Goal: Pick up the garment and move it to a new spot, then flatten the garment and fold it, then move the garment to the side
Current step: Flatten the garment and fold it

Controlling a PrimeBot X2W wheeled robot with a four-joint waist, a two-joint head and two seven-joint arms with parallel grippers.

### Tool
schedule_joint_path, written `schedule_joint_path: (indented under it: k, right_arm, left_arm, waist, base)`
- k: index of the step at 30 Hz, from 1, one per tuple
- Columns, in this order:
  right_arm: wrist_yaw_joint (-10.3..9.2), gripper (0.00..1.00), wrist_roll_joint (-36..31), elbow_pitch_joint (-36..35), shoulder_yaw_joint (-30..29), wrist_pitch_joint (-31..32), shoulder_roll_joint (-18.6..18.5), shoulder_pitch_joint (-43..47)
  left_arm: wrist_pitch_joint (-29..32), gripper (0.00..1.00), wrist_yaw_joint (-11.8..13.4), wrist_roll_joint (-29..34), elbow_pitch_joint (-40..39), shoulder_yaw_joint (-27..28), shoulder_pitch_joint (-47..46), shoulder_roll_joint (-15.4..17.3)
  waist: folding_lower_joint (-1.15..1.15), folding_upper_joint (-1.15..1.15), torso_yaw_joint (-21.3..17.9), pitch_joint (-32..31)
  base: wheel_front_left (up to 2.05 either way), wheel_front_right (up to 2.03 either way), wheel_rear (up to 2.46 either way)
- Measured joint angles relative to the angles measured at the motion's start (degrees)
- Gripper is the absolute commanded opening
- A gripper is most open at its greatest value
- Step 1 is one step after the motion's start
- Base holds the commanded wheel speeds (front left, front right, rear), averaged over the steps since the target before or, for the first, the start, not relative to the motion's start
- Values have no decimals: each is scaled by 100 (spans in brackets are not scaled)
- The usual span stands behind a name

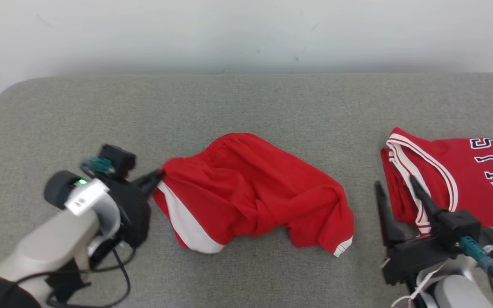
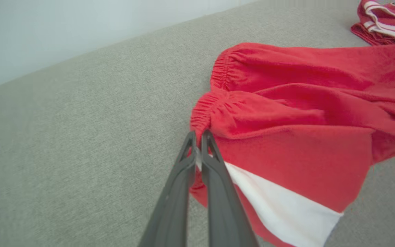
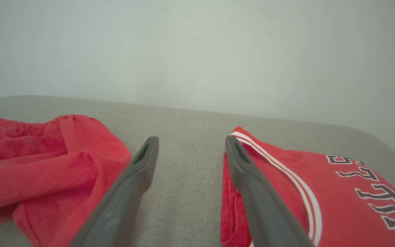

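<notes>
- Got the left gripper pinched fully closed on the red shorts, right at the elastic waistband corner, just above the white side stripe.
- Seeing the right gripper spread wide with nothing in it, hanging with one finger over bare grey cushion and the other over the left edge of a red jersey.
- Checking the head cam: found the shorts in a rumpled heap about mid-cushion, waistband end toward the left gripper, one leg hem flopped out toward the right gripper. Seems lifted a touch at the pinched corner, with the rest lying on the cushion.
- Spotted the jersey folded flat off to the right, well apart from the shorts. Guessing not this round's garment, so leaving it alone.
- Progress-wise, reckon very early days — grip made and that's about it. Can't call the pick-up or the move to a new spot done while most of the cloth sits on the cushion.
- Left to do, judging by the wrinkles: carry over, spread flat, fold, then slide to the side.
- Would probably want that free right gripper on the far waistband corner before any flattening.
</notes>
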Motion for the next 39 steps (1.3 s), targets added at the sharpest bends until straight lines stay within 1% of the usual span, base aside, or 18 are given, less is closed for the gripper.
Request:
schedule_joint_path:
  k: [1, 5, 7, 8, 9, 11, 13, 17, 19, 22, 27, 29, 33, 39]
  right_arm:
    - [89, 100, 70, -16, 69, -2, 48, -26]
    - [311, 100, 113, -78, 355, -25, 246, -98]
    - [581, 100, 219, -73, 595, 16, 298, -162]
    - [581, 100, 219, -73, 595, 16, 298, -162]
    - [736, 100, 274, -80, 723, 38, 327, -181]
    - [957, 100, 385, -79, 970, 85, 446, -181]
    - [1073, 100, 426, -104, 1235, 153, 556, -181]
    - [1135, 100, 588, -170, 1729, 309, 692, -183]
    - [1136, 100, 702, -152, 1907, 386, 720, -202]
    - [1136, 100, 771, 55, 2251, 615, 723, -359]
    - [1137, 100, 866, 532, 2532, 811, 750, -656]
    - [1137, 100, 928, 705, 2580, 844, 770, -798]
    - [1137, 100, 843, 1061, 2561, 871, 772, -1096]
    - [1134, 100, 497, 1439, 2524, 893, 695, -1350]
  left_arm:
    - [-69, 0, 0, -100, 47, 38, -48, 62]
    - [-324, 0, 0, -313, 182, 275, -168, 378]
    - [-421, 0, 0, -510, 257, 368, -166, 516]
    - [-421, 0, 0, -510, 257, 368, -166, 516]
    - [-466, 0, 0, -561, 267, 387, -165, 575]
    - [-516, 0, 0, -617, 296, 401, -156, 676]
    - [-563, 0, 0, -759, 309, 414, -129, 731]
    - [-608, 0, 0, -894, 302, 398, -104, 775]
    - [-613, 0, 0, -926, 298, 372, -104, 778]
    - [-615, 0, 0, -942, 278, 343, -105, 770]
    - [-662, 0, 0, -949, 183, 279, -135, 664]
    - [-662, 0, 0, -950, 141, 241, -152, 648]
    - [-706, 0, 0, -950, 30, 189, -244, 603]
    - [-739, 0, 0, -951, -79, 142, -245, 625]
  waist:
    - [0, 0, 28, -9]
    - [0, 0, 130, -39]
    - [0, 0, 169, -47]
    - [0, 0, 169, -47]
    - [0, 0, 184, -50]
    - [0, 0, 202, -55]
    - [0, 0, 210, -56]
    - [0, 0, 214, -48]
    - [0, 0, 213, -43]
    - [0, 0, 219, -37]
    - [0, 0, 273, -28]
    - [0, 0, 300, -23]
    - [0, 0, 387, -18]
    - [0, 0, 506, -12]
  base:
    - [0, 0, 0]
    - [0, 0, 0]
    - [0, 0, 0]
    - [0, 0, 0]
    - [0, 0, 0]
    - [0, 0, 0]
    - [0, 0, 0]
    - [0, 0, 0]
    - [0, 0, 0]
    - [0, 0, 0]
    - [0, 0, 0]
    - [0, 0, 0]
    - [0, 0, 0]
    - [0, 0, 0]
